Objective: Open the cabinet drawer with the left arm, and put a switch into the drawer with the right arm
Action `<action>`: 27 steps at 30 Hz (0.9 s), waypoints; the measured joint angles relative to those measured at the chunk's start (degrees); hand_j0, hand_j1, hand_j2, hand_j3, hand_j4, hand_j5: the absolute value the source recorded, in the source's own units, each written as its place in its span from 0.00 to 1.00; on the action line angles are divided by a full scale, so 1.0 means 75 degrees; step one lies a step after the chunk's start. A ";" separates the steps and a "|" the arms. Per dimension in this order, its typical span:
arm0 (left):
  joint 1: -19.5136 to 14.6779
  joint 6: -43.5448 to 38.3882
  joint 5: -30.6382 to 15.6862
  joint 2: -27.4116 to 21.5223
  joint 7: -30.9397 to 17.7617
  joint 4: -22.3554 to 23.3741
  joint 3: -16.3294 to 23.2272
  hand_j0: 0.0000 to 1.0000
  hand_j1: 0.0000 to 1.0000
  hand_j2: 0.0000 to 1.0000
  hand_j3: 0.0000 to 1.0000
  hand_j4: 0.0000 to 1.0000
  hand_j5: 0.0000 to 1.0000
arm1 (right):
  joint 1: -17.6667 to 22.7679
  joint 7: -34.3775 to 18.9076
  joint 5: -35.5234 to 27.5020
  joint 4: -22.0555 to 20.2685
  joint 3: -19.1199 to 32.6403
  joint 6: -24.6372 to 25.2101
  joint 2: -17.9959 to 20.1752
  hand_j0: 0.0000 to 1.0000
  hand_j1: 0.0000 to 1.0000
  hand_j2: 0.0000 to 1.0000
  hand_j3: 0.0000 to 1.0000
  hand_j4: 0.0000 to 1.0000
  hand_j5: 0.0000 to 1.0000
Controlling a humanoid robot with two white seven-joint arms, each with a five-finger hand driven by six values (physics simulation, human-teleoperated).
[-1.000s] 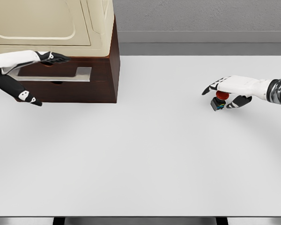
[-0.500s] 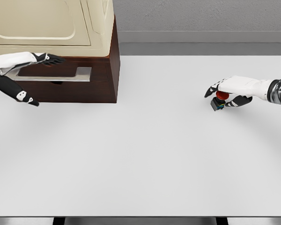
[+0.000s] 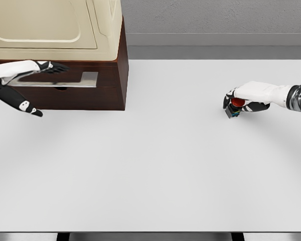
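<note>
The cabinet stands at the table's back left, cream above and dark brown below. Its drawer front carries a flat grey handle. My left hand reaches in at the handle's left end, fingers extended over it, thumb hanging below. At the right side of the table a small switch with a red button and a dark base rests on the surface. My right hand is curled around the switch, fingers over its top and thumb beneath.
The white table spreads wide between the cabinet and the switch. Its front edge runs along the bottom of the view. A grey wall lies behind.
My right hand's fingers have curled down from spread to closed around the switch. My left hand has slid slightly left along the drawer handle.
</note>
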State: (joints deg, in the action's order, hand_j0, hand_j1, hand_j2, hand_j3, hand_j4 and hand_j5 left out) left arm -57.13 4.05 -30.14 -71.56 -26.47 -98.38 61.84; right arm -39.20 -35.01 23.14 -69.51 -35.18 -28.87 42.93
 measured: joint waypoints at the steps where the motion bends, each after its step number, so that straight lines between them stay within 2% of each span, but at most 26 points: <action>1: 0.0000 0.0000 0.0001 0.0000 0.0000 0.0002 -0.0019 1.00 1.00 1.00 1.00 1.00 1.00 | -0.0012 -0.0001 -0.0001 0.0000 0.0004 -0.0003 0.0000 0.51 0.51 0.51 0.51 0.51 0.51; 9: -0.0011 -0.0144 0.0069 0.0157 0.0001 0.0124 -0.0064 1.00 1.00 1.00 1.00 1.00 1.00 | -0.0223 -0.0002 -0.0027 -0.0023 0.0039 -0.0164 -0.0002 0.51 0.51 0.51 0.51 0.51 0.51; 22: 0.0129 -0.0163 0.0091 0.0237 0.0011 0.0098 -0.0088 1.00 1.00 1.00 1.00 1.00 1.00 | -0.0398 -0.0001 -0.0083 -0.0133 0.0033 -0.0805 -0.0005 0.50 0.50 0.50 0.50 0.50 0.50; 27: 0.0258 -0.0163 0.0107 0.0242 0.0012 0.0116 -0.0161 1.00 1.00 1.00 1.00 1.00 1.00 | -0.0398 -0.0003 -0.0099 -0.0517 0.0026 -0.0834 0.0044 0.50 0.50 0.50 0.50 0.50 0.50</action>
State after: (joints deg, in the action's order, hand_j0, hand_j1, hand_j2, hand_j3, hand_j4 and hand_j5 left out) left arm -55.19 2.83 -29.34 -69.75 -26.38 -97.51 60.63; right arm -42.19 -35.03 22.39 -73.39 -34.98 -35.13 43.26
